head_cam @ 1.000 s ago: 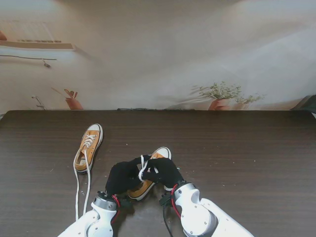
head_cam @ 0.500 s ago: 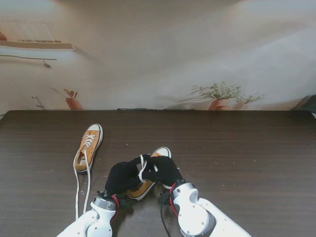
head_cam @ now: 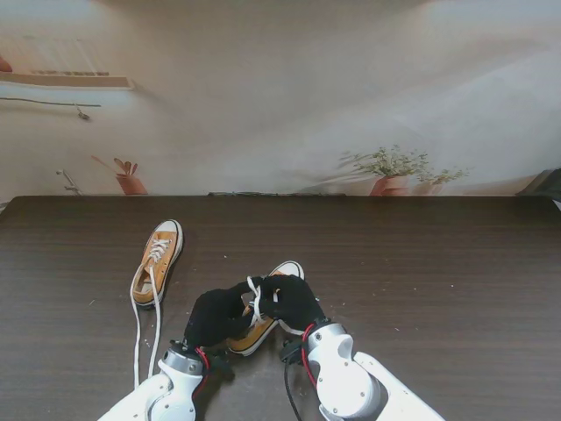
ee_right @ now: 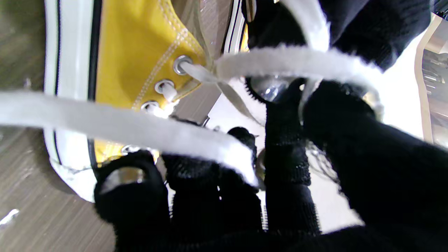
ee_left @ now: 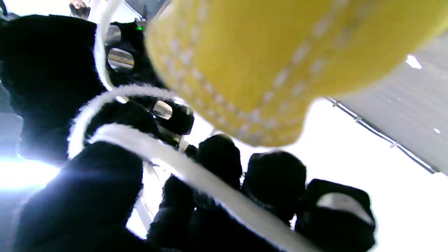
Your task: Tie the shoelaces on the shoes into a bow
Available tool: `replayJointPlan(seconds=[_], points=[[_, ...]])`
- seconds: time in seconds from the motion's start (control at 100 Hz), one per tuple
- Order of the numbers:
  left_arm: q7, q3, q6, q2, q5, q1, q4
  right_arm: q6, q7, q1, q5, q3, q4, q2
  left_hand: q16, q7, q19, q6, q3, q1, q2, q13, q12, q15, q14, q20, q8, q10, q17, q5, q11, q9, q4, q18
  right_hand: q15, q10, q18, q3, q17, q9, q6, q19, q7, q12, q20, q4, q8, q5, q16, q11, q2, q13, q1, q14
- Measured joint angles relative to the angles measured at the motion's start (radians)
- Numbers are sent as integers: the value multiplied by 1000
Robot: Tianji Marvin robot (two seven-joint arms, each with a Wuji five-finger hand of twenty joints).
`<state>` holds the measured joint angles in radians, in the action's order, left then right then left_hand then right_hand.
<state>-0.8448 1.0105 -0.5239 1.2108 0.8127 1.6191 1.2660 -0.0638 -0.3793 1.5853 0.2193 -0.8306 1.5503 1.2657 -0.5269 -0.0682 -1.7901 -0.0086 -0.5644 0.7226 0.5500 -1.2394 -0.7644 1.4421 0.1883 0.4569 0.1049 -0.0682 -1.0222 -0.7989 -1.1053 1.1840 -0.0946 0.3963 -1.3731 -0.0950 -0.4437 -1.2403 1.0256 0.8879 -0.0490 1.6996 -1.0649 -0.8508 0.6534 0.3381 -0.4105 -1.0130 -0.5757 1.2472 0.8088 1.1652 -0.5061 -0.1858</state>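
On the dark table (head_cam: 438, 289), well to the left of our left hand (head_cam: 215, 316) and farther from us, lies the second shoe (head_cam: 159, 260). It is yellow with a white toe cap. Its untied white laces (head_cam: 145, 333) trail across the table toward us, passing left of the left wrist.

Our left hand, in a black glove, rests on the heel end of the near shoe (head_cam: 279, 274). A white lace (ee_left: 196, 175) runs across its curled fingers (ee_left: 273, 178); we cannot tell whether the fingers pinch it.

Directly right of it, fingertips meeting, our right hand (head_cam: 289, 301) covers the middle of the same shoe. In the right wrist view a strand of lace (ee_right: 122, 127) lies across the fingers (ee_right: 210, 196), and a loop (ee_right: 297, 63) passes around the thumb side. The hand is opening slightly.

Beyond both hands only the white toe cap of the near shoe shows. Its eyelets (ee_right: 180, 64) sit just beside the right fingers.
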Motion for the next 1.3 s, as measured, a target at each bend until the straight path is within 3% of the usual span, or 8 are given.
replayJointPlan(seconds=[0.22, 0.31, 0.45, 0.81, 0.96, 1.3], points=[[-4, 2, -1, -3, 11, 1, 1, 27, 27, 6, -1, -5, 24, -8, 0, 0, 3, 0, 0, 1, 0, 0, 0, -10, 0, 0, 0, 0, 2, 0, 0, 0, 0, 0, 95, -10, -7, 1, -133, -90, 0, -51, -10, 49, 11, 0, -1, 26, 7, -34, -9, -115, -28, -26], [-7, 2, -3, -5, 14, 1, 1, 35, 34, 8, -5, -6, 30, -10, 0, -1, 5, 1, 0, 2, 0, 0, 0, -11, 0, 0, 0, 0, 4, 0, 0, 0, 0, 0, 121, -17, -8, 3, -192, -140, 2, -74, -25, 54, 24, 0, -30, 48, 7, -45, -23, -165, -37, -36], [-16, 2, -4, -5, 19, 1, 1, 46, 39, 9, -4, -6, 35, -11, 0, -9, 6, 1, 0, 2, 0, 0, 0, -12, 0, 0, 0, 0, 9, 0, 0, 0, 0, 0, 154, -44, -8, 2, -264, -189, 42, -99, -50, 123, 47, 0, -88, 65, 7, -84, -37, -231, -50, -38], [-16, 11, -3, -5, 19, 11, 7, 46, -68, 8, 57, -2, 6, 6, 0, -28, 15, -1, 0, 5, 0, 5, 0, -34, 0, 0, 0, 0, 44, -16, 19, -32, 2, 0, 177, -70, -30, -91, -240, -155, 73, -120, -64, 192, 58, -1, -121, 67, 18, -95, 31, -207, -50, -63], [-5, 19, -2, -6, 15, 20, 14, 46, -66, 11, 52, -5, 7, 7, 0, -19, 20, -1, 0, 5, 0, 19, 0, -48, 1, 0, 0, 0, 60, 7, 48, -46, 2, 0, 177, -71, -33, -100, -239, -145, 80, -121, -65, 193, 58, -20, -121, 65, 19, -95, 41, -195, -49, -71], [-1, 23, 3, -8, 0, 26, 17, 23, -51, 23, 59, -10, 20, 3, 0, -20, 31, -1, 0, 5, -25, 28, 2, -51, 4, 20, 0, 0, 77, 6, 65, -57, 2, 0, 177, -71, -33, -134, -239, -145, 91, -121, -76, 193, 58, -20, -137, 58, 21, -95, 75, -195, -49, -72]])
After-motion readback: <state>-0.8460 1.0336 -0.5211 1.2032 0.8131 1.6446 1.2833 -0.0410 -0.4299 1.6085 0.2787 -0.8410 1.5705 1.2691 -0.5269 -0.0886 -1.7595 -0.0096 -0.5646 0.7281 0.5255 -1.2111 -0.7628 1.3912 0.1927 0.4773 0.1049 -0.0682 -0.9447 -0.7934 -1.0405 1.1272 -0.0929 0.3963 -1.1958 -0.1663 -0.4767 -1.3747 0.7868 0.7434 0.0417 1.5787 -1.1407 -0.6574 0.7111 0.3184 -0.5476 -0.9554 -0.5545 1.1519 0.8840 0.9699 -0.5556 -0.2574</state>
